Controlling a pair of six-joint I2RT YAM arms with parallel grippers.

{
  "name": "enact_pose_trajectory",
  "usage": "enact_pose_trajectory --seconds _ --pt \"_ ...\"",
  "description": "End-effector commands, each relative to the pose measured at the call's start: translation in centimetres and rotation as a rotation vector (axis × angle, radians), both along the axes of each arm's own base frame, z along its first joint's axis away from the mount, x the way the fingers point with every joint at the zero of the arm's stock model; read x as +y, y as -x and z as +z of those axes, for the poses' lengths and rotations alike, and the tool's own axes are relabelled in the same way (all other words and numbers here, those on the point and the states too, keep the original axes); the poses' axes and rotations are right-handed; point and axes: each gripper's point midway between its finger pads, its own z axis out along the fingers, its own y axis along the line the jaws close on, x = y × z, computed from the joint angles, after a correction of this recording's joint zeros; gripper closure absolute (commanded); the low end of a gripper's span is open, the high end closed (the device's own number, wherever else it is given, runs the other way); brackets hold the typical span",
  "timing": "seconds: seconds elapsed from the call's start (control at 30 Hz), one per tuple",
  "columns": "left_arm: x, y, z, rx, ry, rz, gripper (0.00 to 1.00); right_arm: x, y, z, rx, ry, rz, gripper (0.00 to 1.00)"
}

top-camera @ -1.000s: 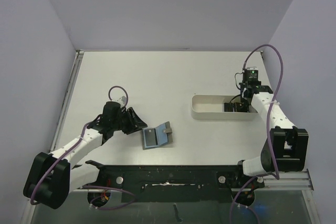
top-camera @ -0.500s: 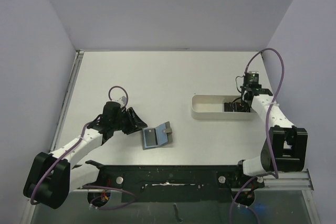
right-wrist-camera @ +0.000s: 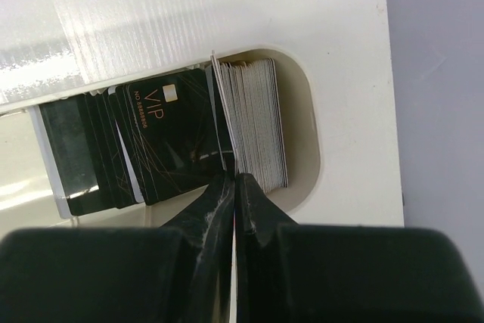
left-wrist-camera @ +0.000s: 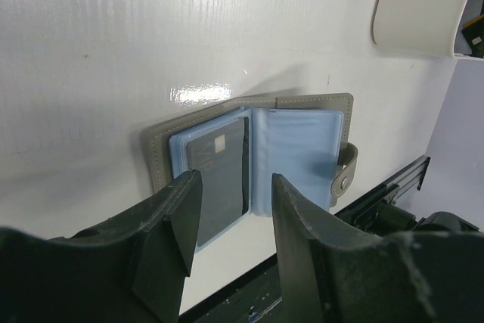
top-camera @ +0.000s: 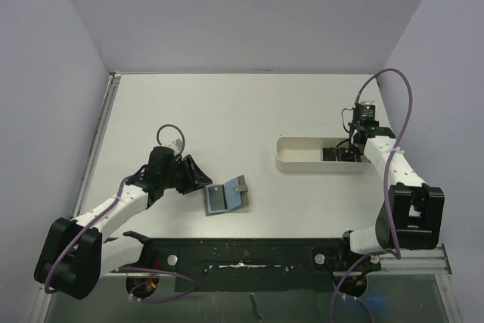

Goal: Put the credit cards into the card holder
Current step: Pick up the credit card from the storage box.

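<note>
My right gripper [right-wrist-camera: 234, 183] is down in the white tray [right-wrist-camera: 306, 104], fingers pinched tight together. I can't tell if a card edge is caught between them. The credit cards [right-wrist-camera: 162, 141] lie fanned just left of the fingertips, with a pale stack [right-wrist-camera: 257, 119] standing on edge just right of them, so the tips sit at the seam, probably to peel off one card.

My left gripper [left-wrist-camera: 234, 187] hovers with its fingers moderately apart and nothing between them. The card holder [left-wrist-camera: 302, 138] lies open and flat just beyond the tips, blue lining up and snap tab to the right. One dark card [left-wrist-camera: 219, 164] sits in the pocket by the left finger. I guess the arm waits there to steady the holder.

The table [left-wrist-camera: 113, 35] is glossy white with glare patches, and plain lilac walls [top-camera: 227, 13] stand on three sides.
</note>
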Motion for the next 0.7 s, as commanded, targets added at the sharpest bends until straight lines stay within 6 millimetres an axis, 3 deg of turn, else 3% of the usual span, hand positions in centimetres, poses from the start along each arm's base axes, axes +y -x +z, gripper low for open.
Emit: enact_pose_trajectory --seconds 0.0,0.33,0.5,0.67 --pt "-0.6 -1.8 2.1 -0.089 0.02 -0.013 0.6 0.0 -1.3 5.0 -0.145 0.002 -0.011 1.0" --pt "-0.7 -2.2 3.0 -0.103 0.02 -0.014 0.6 2.5 -0.1 8.4 -0.22 -0.037 0.074 1.0" --pt "-0.9 -2.8 5.3 -0.161 0.022 -0.03 0.6 6.5 0.1 10.5 -0.285 -0.113 0.196 1.0" --pt "-2.1 -3.1 9.8 -0.281 0.109 -0.086 0.57 11.4 0.6 12.4 -0.336 -0.224 0.312 1.0"
